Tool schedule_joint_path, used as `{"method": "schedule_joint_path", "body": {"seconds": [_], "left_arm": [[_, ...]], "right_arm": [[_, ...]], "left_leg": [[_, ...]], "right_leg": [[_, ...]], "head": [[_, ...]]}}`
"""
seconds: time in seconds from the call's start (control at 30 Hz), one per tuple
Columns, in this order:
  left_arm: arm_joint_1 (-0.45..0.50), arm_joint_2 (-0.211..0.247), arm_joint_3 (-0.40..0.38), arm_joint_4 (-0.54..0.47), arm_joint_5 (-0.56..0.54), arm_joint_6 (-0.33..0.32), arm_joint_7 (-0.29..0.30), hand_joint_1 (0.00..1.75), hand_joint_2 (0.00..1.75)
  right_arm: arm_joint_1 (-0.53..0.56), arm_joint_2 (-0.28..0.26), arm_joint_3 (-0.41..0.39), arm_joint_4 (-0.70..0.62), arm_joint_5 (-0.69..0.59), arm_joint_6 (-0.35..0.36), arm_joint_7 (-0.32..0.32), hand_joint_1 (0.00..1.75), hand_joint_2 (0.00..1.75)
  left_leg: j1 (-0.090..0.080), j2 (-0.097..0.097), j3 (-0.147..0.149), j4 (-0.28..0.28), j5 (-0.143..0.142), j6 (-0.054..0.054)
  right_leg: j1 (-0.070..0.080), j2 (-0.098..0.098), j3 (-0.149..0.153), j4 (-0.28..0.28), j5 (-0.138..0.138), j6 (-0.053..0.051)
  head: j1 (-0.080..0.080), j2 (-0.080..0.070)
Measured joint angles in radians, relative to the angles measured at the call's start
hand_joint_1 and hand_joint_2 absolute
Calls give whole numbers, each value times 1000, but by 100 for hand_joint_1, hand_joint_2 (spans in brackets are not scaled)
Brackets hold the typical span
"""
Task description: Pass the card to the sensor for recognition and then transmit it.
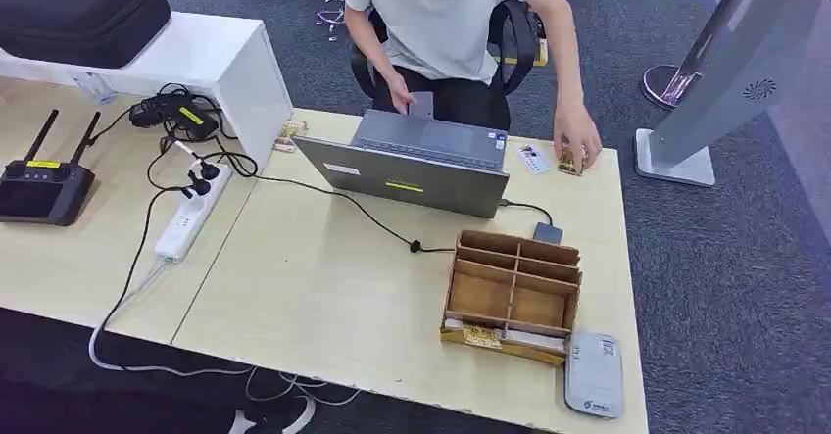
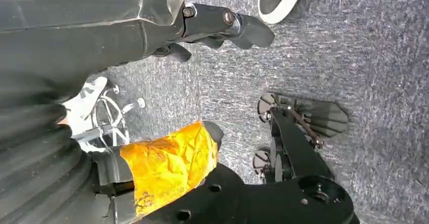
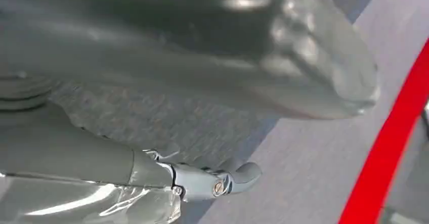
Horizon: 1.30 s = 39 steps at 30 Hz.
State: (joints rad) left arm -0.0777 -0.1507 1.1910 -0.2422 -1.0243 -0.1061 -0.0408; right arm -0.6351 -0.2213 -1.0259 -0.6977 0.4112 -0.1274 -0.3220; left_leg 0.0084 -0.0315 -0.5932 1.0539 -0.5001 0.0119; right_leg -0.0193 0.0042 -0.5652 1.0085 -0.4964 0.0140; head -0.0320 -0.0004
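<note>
A white card (image 1: 534,158) lies flat at the table's far edge, right of the laptop (image 1: 416,165). A person's hand (image 1: 578,146) rests on a small brown object just beside it. A small dark square reader (image 1: 547,231) sits behind the wooden divided box (image 1: 513,292), cabled toward the laptop. A grey flat device (image 1: 593,373) lies at the near right corner. My left hand (image 2: 202,82) hangs over the carpet, fingers apart and holding nothing; its thumb (image 2: 169,166) is wrapped in orange tape. My right hand (image 3: 202,133) also hangs over the floor, blurred, with nothing in it.
A person sits behind the laptop, the other hand (image 1: 407,96) holding a grey flat thing. A power strip (image 1: 186,220) with cables and a black remote (image 1: 44,187) lie on the left table. A white shelf (image 1: 211,62) and a tilted kiosk stand (image 1: 730,72) flank the table.
</note>
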Motion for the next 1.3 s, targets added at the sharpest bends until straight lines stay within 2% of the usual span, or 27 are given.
{"method": "schedule_joint_path", "body": {"seconds": [0.17,0.27,0.3,0.4,0.43,0.5,0.57,0.63,0.73,0.83,0.93,1.07,1.1,1.17,1.2,1.3], "left_arm": [[-3,0,20,0,28,0,-4,0,175],[-6,-1,51,0,76,4,-2,0,175],[-6,-2,62,0,89,8,-1,0,0],[-6,-9,96,0,121,21,-1,0,0],[-6,-11,106,0,127,24,-1,0,175],[-7,-20,118,0,130,34,0,0,175],[-9,-29,127,0,129,39,9,0,175],[-12,-38,133,0,124,41,20,0,175],[-15,-52,133,0,111,52,41,0,175],[-16,-60,133,0,90,65,84,0,175],[-17,-64,133,0,86,65,93,0,175],[-17,-66,133,0,70,65,103,0,175],[-17,-65,133,0,52,65,114,0,175],[-17,-65,129,0,17,64,137,0,175],[-17,-65,123,0,5,64,149,0,175],[-17,-64,98,0,-37,53,193,0,175]], "right_arm": [[21,-27,-63,21,-15,-16,23,0,0],[104,-59,-128,49,-78,-8,18,0,0],[141,-65,-149,64,-82,-11,7,0,0],[263,-69,-205,123,-69,-31,-12,0,0],[305,-64,-219,148,-55,-41,-11,0,175],[369,-46,-231,197,9,-80,22,0,175],[417,-19,-215,247,154,-113,97,0,175],[457,18,-169,299,297,-113,184,0,175],[496,99,-98,358,420,-99,291,0,175],[525,182,-18,397,524,-62,372,0,175],[541,233,37,420,546,-54,391,0,175],[550,258,75,433,570,-21,411,0,175],[552,264,88,435,596,0,427,0,0],[558,281,122,440,657,40,453,0,0],[561,292,137,443,677,53,459,0,175],[568,322,183,449,721,91,471,0,175]], "left_leg": [[0,1,3,0,0,0],[1,-8,3,0,0,0],[2,-10,3,0,0,0],[2,-11,3,-1,-3,2],[2,-11,3,-1,-4,1],[1,-9,3,-1,-4,1],[2,-7,3,-2,-5,0],[2,-6,4,-2,-5,0],[2,-3,5,-2,-4,0],[3,-2,6,-2,-4,-1],[3,-1,6,-2,-4,-1],[3,0,6,-2,-4,-1],[3,0,6,-2,-4,-1],[3,0,6,-2,-4,-1],[2,0,6,-2,-4,-1],[2,0,6,-2,-4,-1]], "right_leg": [[0,0,-1,0,0,0],[1,-8,5,-1,-3,2],[1,-10,6,-1,-4,3],[0,-11,6,-1,-6,3],[0,-11,6,-1,-6,3],[1,-9,6,-1,-6,3],[1,-7,6,-1,-6,3],[1,-6,6,-1,-7,2],[2,-4,6,0,-7,2],[3,-3,6,1,-6,1],[2,-2,6,1,-7,1],[1,-2,6,1,-7,1],[1,-1,6,1,-7,1],[0,-1,6,1,-7,1],[0,-1,6,1,-7,1],[0,-1,6,1,-7,1]], "head": [[0,0],[1,0],[0,0],[0,0],[0,0],[0,0],[0,0],[0,0],[0,0],[0,0],[0,0],[0,0],[0,0],[0,0],[0,0],[0,0]]}}
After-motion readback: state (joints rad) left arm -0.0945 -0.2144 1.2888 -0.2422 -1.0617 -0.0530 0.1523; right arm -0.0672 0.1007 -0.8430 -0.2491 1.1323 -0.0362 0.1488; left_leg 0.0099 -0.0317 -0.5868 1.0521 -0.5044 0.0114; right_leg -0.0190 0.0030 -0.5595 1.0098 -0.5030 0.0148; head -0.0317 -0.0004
